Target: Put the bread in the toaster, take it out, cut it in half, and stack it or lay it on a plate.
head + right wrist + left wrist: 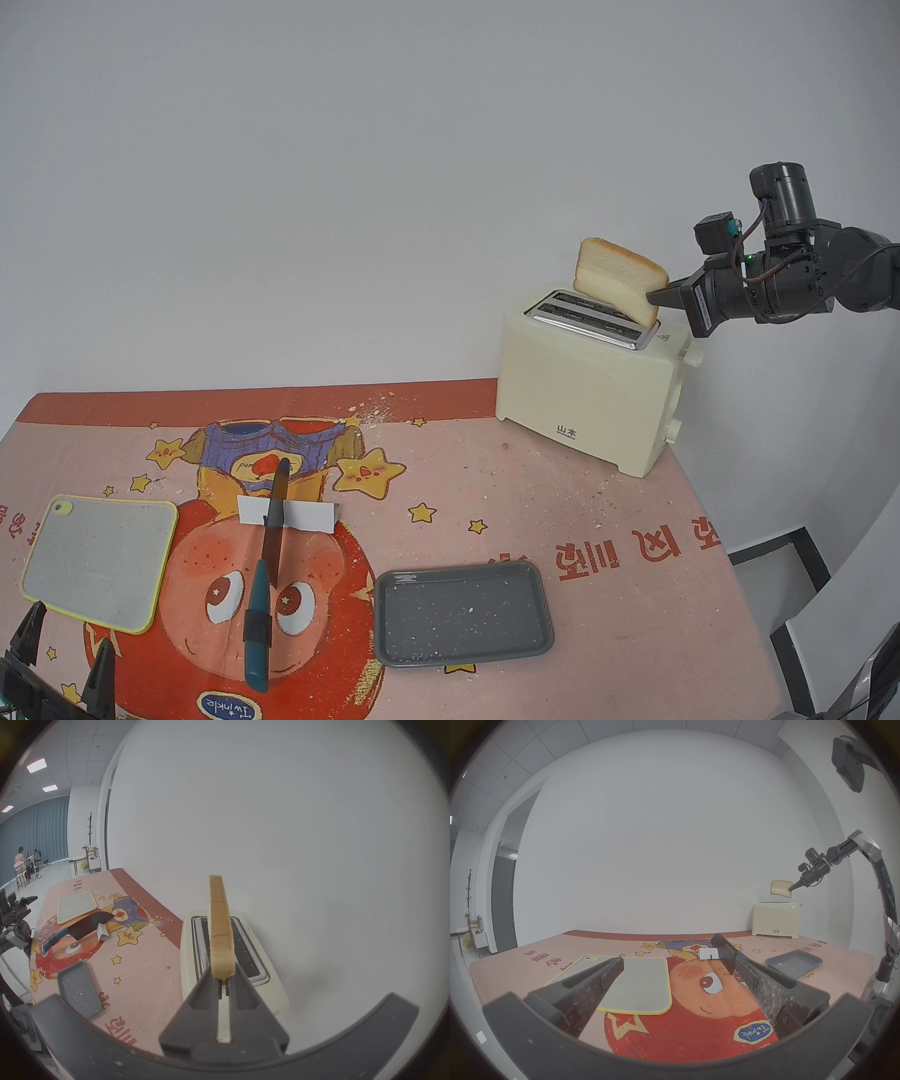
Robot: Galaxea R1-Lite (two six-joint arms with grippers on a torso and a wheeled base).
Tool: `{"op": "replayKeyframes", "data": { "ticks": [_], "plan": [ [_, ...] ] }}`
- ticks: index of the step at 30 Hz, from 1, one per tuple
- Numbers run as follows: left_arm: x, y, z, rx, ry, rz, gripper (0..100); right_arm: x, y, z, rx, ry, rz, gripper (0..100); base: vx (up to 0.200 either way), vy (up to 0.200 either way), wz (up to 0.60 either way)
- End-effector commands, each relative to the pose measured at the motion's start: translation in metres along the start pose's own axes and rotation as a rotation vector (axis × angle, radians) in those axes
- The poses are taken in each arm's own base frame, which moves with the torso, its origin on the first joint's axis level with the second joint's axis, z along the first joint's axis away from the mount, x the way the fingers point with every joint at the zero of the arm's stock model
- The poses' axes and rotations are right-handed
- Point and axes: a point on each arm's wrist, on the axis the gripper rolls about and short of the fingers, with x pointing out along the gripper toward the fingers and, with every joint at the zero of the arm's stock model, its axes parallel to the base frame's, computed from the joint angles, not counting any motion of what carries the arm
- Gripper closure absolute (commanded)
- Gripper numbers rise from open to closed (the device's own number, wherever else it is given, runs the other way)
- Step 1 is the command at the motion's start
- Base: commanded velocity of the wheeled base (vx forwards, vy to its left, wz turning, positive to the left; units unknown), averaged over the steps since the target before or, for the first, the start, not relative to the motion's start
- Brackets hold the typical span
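Note:
A slice of bread [616, 277] hangs on edge just above the slots of the cream toaster [589, 384], at the table's back right. My right gripper [658, 297] is shut on the slice's near end; in the right wrist view the bread [221, 931] stands upright between the fingers over the toaster [229, 954]. The knife [263, 581] with a teal handle rests on a small white stand [286, 514] at the table's centre left. A grey plate [462, 612] lies in front. My left gripper [62, 647] hovers open at the near left corner, holding nothing.
A pale cutting board [100, 560] with a yellow rim lies at the left, beside the knife. Crumbs dot the cartoon-printed tablecloth [581, 525]. A white wall stands right behind the toaster, and the table's right edge drops off next to it.

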Motion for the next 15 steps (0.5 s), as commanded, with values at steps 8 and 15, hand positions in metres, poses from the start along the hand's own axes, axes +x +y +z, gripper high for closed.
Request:
{"op": "replayKeyframes", "data": {
  "ticks": [8, 15],
  "plan": [
    [0.001, 0.000, -0.005, 0.000, 0.013, 0.000, 0, 0.026, -0.005, -0.002, 0.000, -0.008, 0.002, 100, 0.000, 0.000, 0.00],
    [0.001, 0.000, -0.005, 0.000, 0.013, -0.001, 0, 0.029, 0.001, -0.004, 0.001, 0.005, 0.023, 100, 0.000, 0.000, 0.00]
  ]
}}
